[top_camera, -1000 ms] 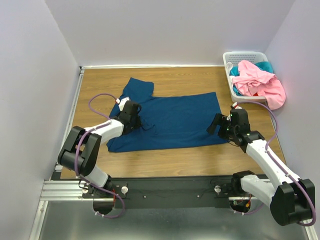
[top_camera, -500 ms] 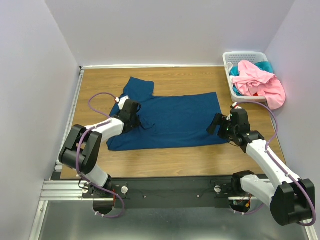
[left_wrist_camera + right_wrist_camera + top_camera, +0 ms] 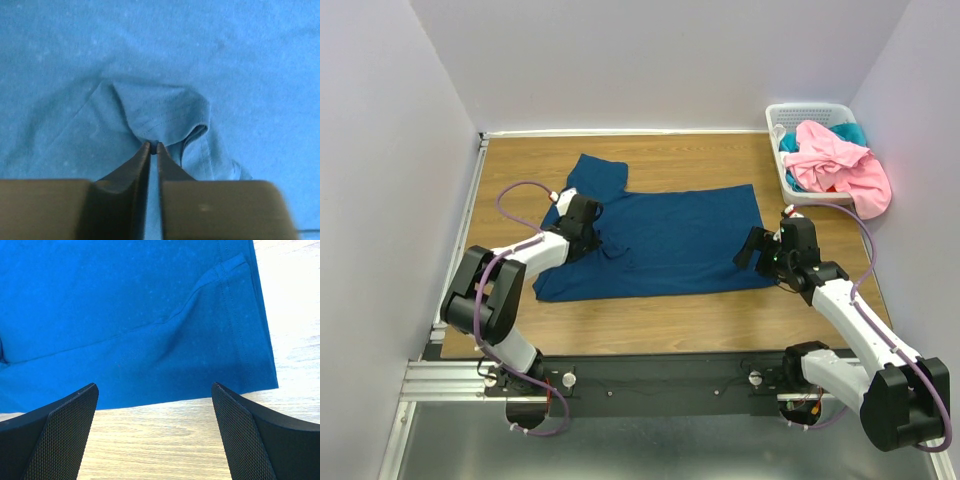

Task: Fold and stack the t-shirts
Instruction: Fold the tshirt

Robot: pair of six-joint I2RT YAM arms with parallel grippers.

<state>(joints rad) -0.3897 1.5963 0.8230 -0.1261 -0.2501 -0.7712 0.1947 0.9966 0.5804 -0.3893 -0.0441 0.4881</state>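
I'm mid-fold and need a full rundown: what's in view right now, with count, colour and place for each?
blue t-shirt: one, dark blue, spread flat mid-table, one sleeve towards the far left.
pink t-shirt: one, pink, crumpled in the basket, spilling over its right side.
teal t-shirt: one, teal, in the basket under the pink one, mostly hidden.
basket: one, white, far right corner.
table: one, brown wood.
left gripper: one, black, shut on a pinched fold of the blue t-shirt's left part.
right gripper: one, black, open, over the blue t-shirt's near right corner.
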